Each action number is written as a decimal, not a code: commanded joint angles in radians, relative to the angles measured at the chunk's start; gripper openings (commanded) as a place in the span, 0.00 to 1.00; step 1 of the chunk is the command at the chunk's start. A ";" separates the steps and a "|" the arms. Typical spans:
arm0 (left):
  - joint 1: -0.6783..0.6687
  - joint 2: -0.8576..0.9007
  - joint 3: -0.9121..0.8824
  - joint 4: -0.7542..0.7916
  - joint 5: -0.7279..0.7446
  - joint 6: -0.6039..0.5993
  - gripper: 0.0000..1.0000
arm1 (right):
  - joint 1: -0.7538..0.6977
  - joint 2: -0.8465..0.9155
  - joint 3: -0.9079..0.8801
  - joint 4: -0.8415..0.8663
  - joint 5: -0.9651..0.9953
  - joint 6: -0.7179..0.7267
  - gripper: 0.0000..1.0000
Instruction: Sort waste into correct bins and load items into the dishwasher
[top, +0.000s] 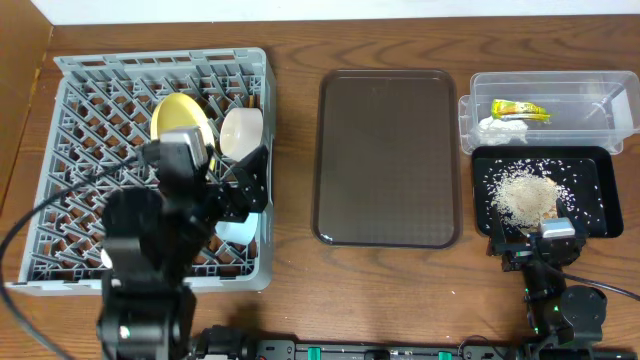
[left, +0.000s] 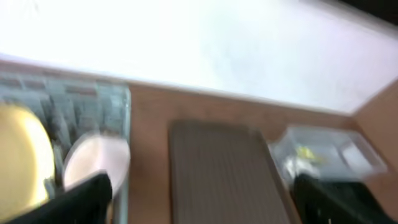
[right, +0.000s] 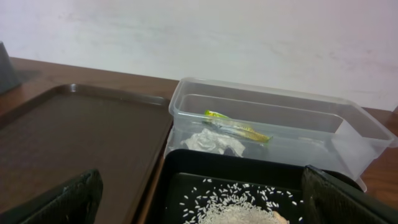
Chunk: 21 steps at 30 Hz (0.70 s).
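Two bowls, a white bowl and a light-blue bowl, stand with one yellow plate in the rack. One wrapper and one tissue lie in the clear tub, and one heap of rice scraps on the black tray. Cup and chopsticks not identified. The left fingers hover over the light-blue bowl, grip indeterminable. The right fingers are spread, empty. Recommendation: seat the bowl between lattice ribs, then lift vertically, avoiding the white bowl.
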 joint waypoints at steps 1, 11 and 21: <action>-0.058 -0.125 -0.154 0.158 -0.175 0.045 0.94 | -0.008 -0.005 -0.004 0.000 0.002 -0.010 0.99; -0.087 -0.500 -0.633 0.465 -0.182 0.029 0.94 | -0.008 -0.005 -0.004 0.000 0.002 -0.010 0.99; -0.137 -0.697 -0.863 0.480 -0.261 0.030 0.94 | -0.008 -0.005 -0.004 0.000 0.002 -0.010 0.99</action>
